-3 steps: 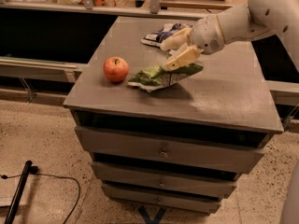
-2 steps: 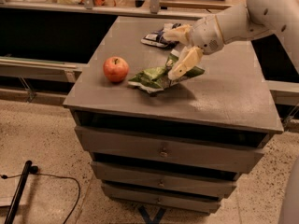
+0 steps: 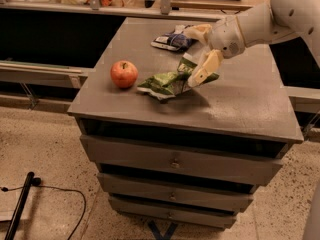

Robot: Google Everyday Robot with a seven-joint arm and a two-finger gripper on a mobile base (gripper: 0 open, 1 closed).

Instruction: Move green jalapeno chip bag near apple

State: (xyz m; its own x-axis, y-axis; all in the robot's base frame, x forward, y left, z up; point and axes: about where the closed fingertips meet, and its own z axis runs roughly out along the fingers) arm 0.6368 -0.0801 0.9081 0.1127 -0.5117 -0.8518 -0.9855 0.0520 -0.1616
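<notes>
The green jalapeno chip bag lies crumpled on the grey cabinet top, just right of the apple, a small gap between them. The apple is red-orange and sits near the left front edge. My gripper hangs over the bag's right end. Its jaws are spread wide apart, one finger up by the blue bag and the other low against the green bag's raised end. It holds nothing.
A dark blue-and-white snack bag lies at the back of the top, just behind my gripper. The cabinet has several drawers below. A black cable lies on the floor at left. A counter runs behind.
My gripper's fingers have spread further apart beside the green bag's right end. The bag still rests on the top beside the apple. The arm has barely shifted.
</notes>
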